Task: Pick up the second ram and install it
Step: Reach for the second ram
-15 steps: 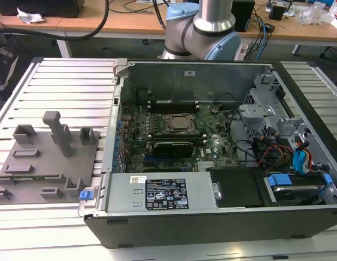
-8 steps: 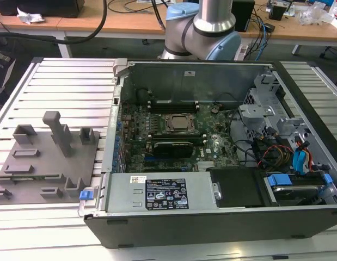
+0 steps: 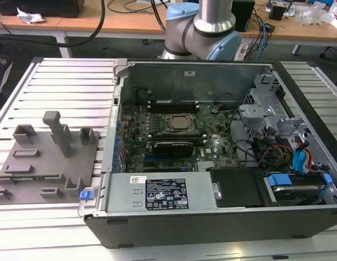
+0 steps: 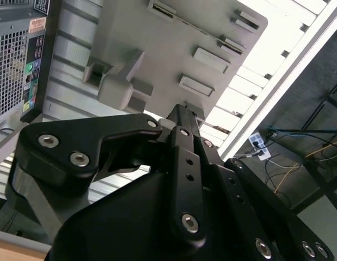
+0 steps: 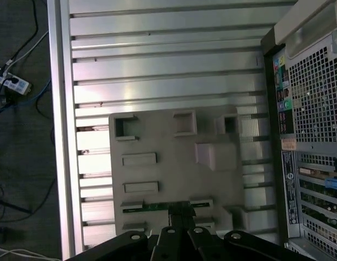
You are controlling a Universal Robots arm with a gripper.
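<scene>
Where the second ram sits: on the grey holder plate, held between two low holder blocks, well apart from the box-shaped pockets along one plate edge.
Long axis: along the slats of the aluminium table, with one end toward the computer case; the stick seems to stand on edge, thin side up.
Gripper: in line with the stick's middle in the first wrist view. It is pressed together, not pinching the stick, nor touching it.
Handling, as a judgement: light, stiff and thin, with fragile chips and contacts. Best pinched gently across the flat faces at mid-length, clear of the blocks, and kept level.
Case: open on the table, just beside the plate's edge, with the motherboard facing up.
</scene>
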